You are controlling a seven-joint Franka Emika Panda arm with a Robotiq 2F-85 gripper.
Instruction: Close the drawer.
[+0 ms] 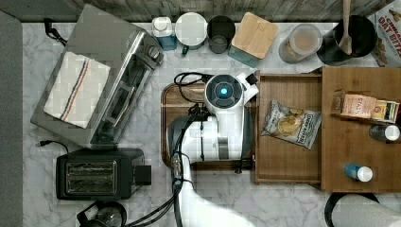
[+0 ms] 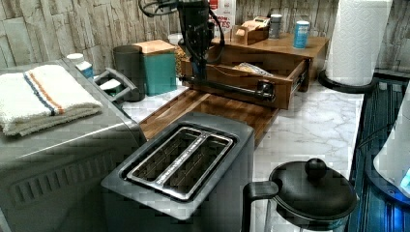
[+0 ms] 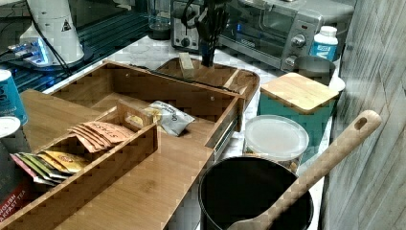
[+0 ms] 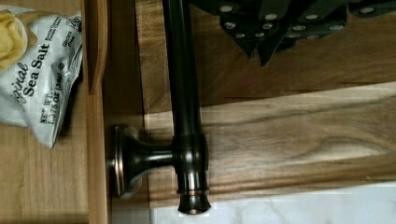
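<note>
Standing open – drawer | handle bar faces top view's left

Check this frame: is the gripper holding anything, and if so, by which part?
Nothing is held. The gripper hangs just beside the drawer's dark bar handle, fingers closed together and clear of it.
</note>
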